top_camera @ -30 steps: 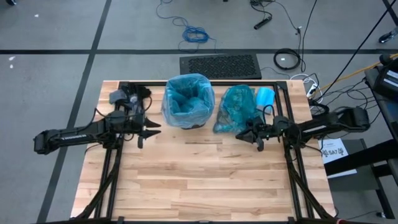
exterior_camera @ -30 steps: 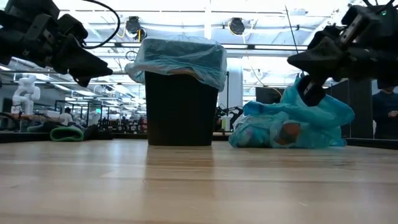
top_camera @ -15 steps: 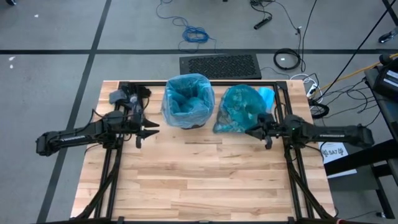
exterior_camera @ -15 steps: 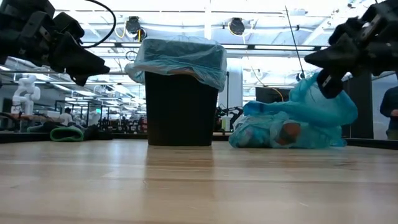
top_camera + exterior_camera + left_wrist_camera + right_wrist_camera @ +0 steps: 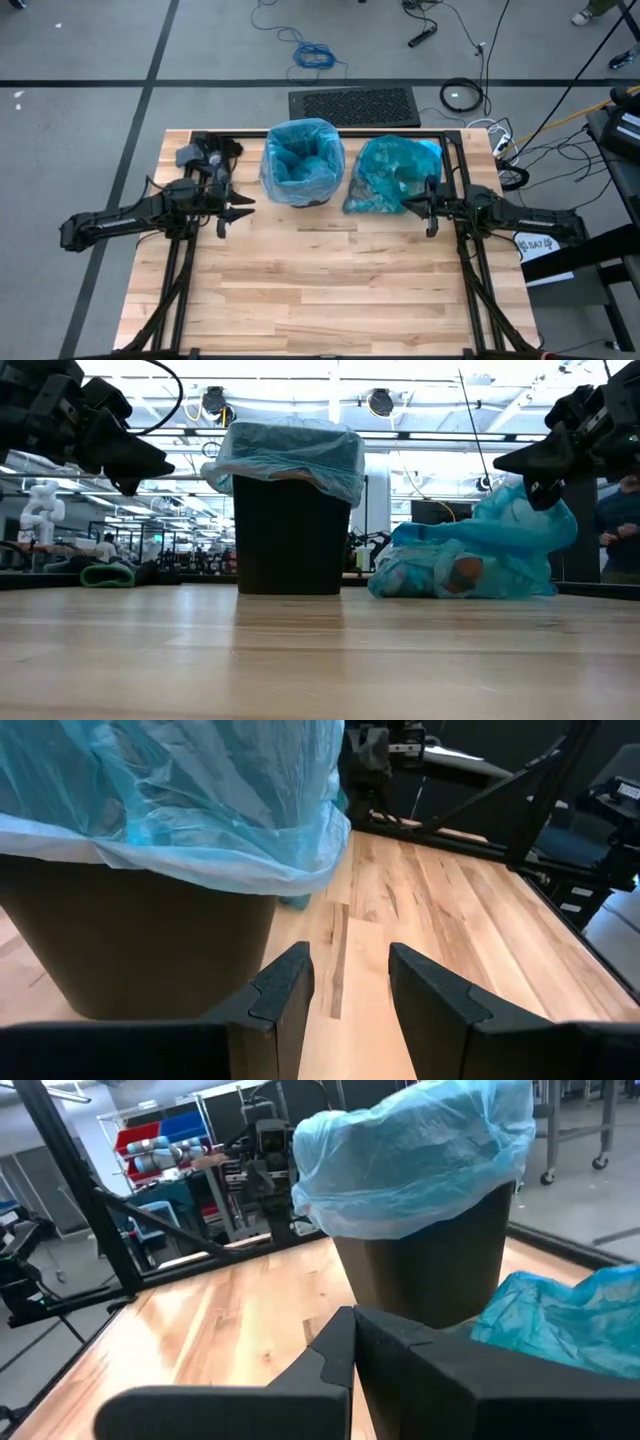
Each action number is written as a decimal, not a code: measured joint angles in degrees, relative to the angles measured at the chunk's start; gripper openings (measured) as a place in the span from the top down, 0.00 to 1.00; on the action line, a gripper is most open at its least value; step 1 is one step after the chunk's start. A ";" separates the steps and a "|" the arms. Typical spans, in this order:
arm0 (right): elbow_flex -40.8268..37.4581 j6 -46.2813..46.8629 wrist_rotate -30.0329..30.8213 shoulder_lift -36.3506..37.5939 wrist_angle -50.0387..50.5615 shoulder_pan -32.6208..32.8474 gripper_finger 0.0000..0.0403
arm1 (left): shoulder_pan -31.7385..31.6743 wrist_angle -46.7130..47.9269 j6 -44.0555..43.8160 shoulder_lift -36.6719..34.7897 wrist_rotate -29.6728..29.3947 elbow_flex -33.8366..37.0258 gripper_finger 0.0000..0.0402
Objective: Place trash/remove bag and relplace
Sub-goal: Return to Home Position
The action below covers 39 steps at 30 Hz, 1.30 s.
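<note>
The black square bin [image 5: 303, 168] [image 5: 290, 535] stands at the table's far middle, lined with a pale sky-blue bag. To its right the dark teal bag [image 5: 383, 178] [image 5: 470, 555] lies slumped on the wood. Trash shows through it, including a brown wad [image 5: 461, 574]. My right gripper [image 5: 408, 207] [image 5: 352, 1318] is shut with nothing between its fingers. It hangs over the teal bag's near right side [image 5: 570, 1320]. My left gripper [image 5: 240, 206] [image 5: 348, 975] is open and hovers left of the bin, pointing at it. My right gripper [image 5: 520, 465] sits just above the teal bag's raised top [image 5: 535, 510]. I cannot tell whether its underside brushes the plastic. Nothing is pinched between the shut fingers.
A small paler blue piece of plastic [image 5: 431, 151] lies behind the teal bag, by the black frame rail [image 5: 452, 160]. Bare wood [image 5: 320, 280] stretches across the near half of the table. Black frame rails cross it at the left and right.
My right gripper has drawn back toward the table's right edge and risen off the teal bag, its arm stretching out straighter. The bag's top has puffed up and spread to the right, and now covers most of the paler blue piece behind it. The bag's base has stayed put.
</note>
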State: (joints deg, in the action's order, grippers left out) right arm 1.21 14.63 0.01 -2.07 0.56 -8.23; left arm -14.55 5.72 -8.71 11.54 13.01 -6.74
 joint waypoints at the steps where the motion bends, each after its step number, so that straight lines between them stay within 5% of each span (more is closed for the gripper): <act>1: 0.00 0.53 -0.03 -0.30 0.00 0.00 1.00 | 0.00 0.00 0.00 -0.08 0.01 0.00 0.66; 17: 0.00 1.78 -0.13 -0.67 -0.11 0.02 1.00 | 0.04 7.32 4.31 -0.49 0.70 0.00 0.66; 25: 0.00 1.80 -0.11 -0.67 -0.12 0.02 1.00 | 0.04 -9.97 7.53 -0.50 3.91 5.41 0.66; 39: 0.00 1.80 -0.11 -0.70 -0.24 0.02 1.00 | 0.04 -9.29 7.93 3.76 12.08 6.27 0.66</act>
State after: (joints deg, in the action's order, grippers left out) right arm 1.21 16.43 -0.10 -2.76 0.32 -8.21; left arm -14.50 -3.57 -0.78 15.30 25.08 -0.47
